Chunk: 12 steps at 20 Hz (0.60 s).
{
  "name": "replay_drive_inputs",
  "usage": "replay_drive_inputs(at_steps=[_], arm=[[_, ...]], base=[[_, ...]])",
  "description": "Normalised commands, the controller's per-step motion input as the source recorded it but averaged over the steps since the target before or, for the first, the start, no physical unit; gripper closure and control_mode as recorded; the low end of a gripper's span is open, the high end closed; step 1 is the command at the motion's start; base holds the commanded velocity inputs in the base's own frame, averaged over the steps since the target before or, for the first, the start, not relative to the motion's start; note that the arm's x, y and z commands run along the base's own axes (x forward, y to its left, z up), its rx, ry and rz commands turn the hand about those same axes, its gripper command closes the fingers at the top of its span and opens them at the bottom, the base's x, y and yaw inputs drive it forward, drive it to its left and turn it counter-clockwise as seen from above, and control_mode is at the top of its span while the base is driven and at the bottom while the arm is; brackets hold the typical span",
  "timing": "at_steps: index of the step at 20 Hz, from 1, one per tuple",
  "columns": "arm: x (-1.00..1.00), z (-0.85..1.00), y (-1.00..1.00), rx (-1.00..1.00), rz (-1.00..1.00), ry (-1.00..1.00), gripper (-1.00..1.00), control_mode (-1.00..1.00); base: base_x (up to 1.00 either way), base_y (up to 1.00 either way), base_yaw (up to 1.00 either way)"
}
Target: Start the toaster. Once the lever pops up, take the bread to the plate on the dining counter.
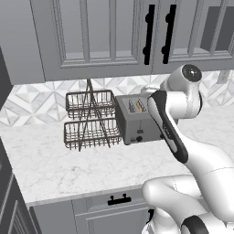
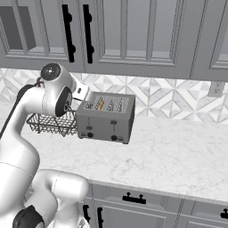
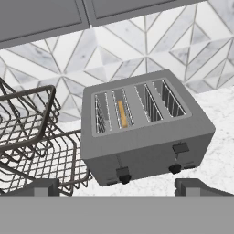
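Note:
The grey four-slot toaster (image 3: 146, 137) stands on the kitchen counter against the tiled wall, also seen as the toaster (image 1: 137, 121) and the toaster (image 2: 107, 118). The bread (image 3: 122, 113) sits low in its second slot from the left, only a thin tan edge showing; the bread (image 2: 100, 105) looks the same from the right. The left front lever (image 3: 122, 172) sits lower than the right lever (image 3: 181, 147). My gripper (image 3: 119, 188) hovers above and in front of the toaster, open, nothing between its fingertips (image 3: 41, 186). The plate and the dining counter are out of view.
A two-tier wire basket rack (image 1: 91, 119) stands right beside the toaster on its left. Wall cabinets with dark handles (image 1: 148, 34) hang overhead. White marble counter (image 2: 178, 156) stretches to the toaster's right, with a wall outlet (image 2: 216, 89) behind.

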Motion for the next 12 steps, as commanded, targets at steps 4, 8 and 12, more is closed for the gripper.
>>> replay_drive_inputs(at_steps=[4,8,12], arm=[[0.00,0.00,0.00,0.00,0.00,0.00,-1.00,-1.00],[0.00,0.00,0.00,0.00,0.00,0.00,-1.00,-1.00],[0.00,0.00,0.00,0.00,0.00,0.00,-1.00,-1.00]], base=[[0.00,0.00,0.00],[0.00,0.00,0.00],[0.00,0.00,0.00]])
